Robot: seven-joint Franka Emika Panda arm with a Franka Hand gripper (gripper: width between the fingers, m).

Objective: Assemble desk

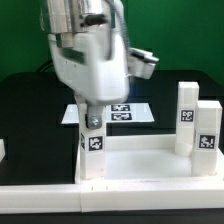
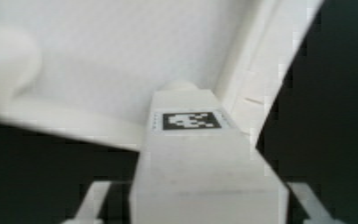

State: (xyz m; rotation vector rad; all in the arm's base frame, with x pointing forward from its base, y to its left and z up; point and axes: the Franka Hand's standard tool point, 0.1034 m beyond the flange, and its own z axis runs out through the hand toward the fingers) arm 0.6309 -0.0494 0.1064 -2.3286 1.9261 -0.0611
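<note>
The white rimmed tabletop (image 1: 150, 165) lies flat across the front of the exterior view. A short white leg (image 1: 93, 152) with a square tag stands upright at its corner on the exterior view's left. My gripper (image 1: 93, 124) comes down on it from above. In the wrist view the leg (image 2: 194, 150) fills the gap between my two fingers (image 2: 105, 200), which press on its sides, so the gripper is shut on it. The tabletop's rim (image 2: 265, 60) runs behind the leg. Whether the leg's foot sits in a socket is hidden.
Two more white tagged legs (image 1: 187, 112) (image 1: 207, 135) stand upright at the exterior view's right, by the tabletop's right edge. The marker board (image 1: 125, 112) lies on the black table behind the gripper. A white part (image 1: 3, 150) shows at the left edge.
</note>
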